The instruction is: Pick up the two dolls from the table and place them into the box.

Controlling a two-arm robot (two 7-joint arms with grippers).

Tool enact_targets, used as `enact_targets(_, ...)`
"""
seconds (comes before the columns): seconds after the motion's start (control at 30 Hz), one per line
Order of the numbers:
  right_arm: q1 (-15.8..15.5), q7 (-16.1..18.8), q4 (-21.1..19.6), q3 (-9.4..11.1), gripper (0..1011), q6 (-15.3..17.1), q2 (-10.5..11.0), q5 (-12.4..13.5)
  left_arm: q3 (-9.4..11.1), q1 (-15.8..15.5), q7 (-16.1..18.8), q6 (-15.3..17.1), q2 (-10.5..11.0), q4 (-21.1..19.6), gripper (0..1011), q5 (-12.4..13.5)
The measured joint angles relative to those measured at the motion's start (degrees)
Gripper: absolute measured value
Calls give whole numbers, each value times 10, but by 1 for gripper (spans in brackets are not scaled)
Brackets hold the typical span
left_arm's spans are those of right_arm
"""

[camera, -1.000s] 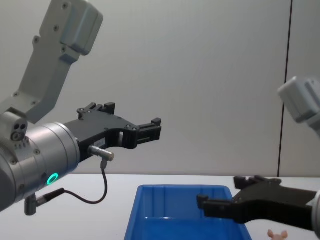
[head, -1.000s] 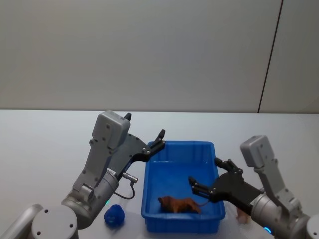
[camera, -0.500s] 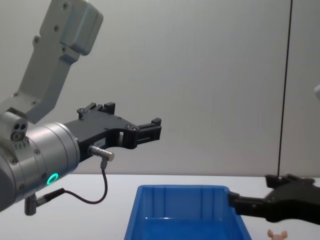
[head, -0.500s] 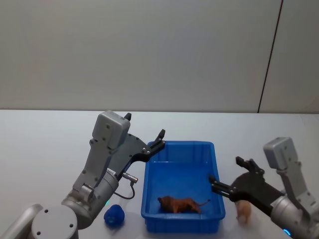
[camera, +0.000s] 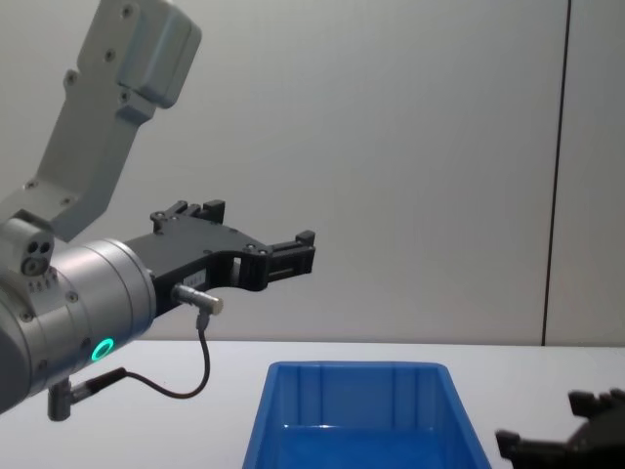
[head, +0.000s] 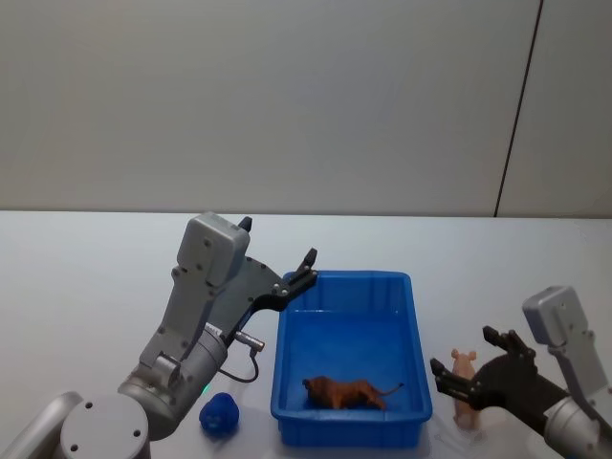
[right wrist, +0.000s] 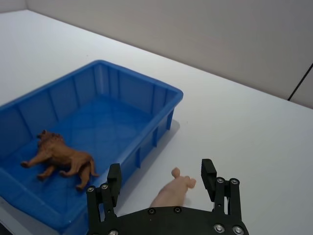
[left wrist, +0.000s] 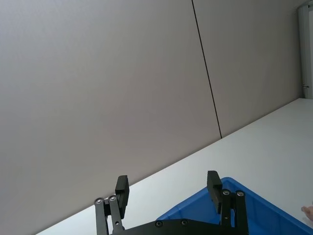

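At the box's (head: 346, 277) 4 o'clock, the pink doll (right wrist: 172, 192) is sighted under the right gripper (right wrist: 161, 170), fingers spread.
If closed off-centre, the doll could be nudged away; the left gripper (left wrist: 167, 178) is held spread at 10 o'clock.

bare lab: plain grey wall (head: 287, 105), white table (head: 86, 258)

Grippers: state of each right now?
Left gripper: open, empty, up beside the box.
Right gripper: open, empty, over the pink doll.
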Motion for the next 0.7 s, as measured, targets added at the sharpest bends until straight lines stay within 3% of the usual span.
enact_targets(0.7,-4,4,37,-10,1001,18,-3,-24,0,0,0,0,0,0,1001,0)
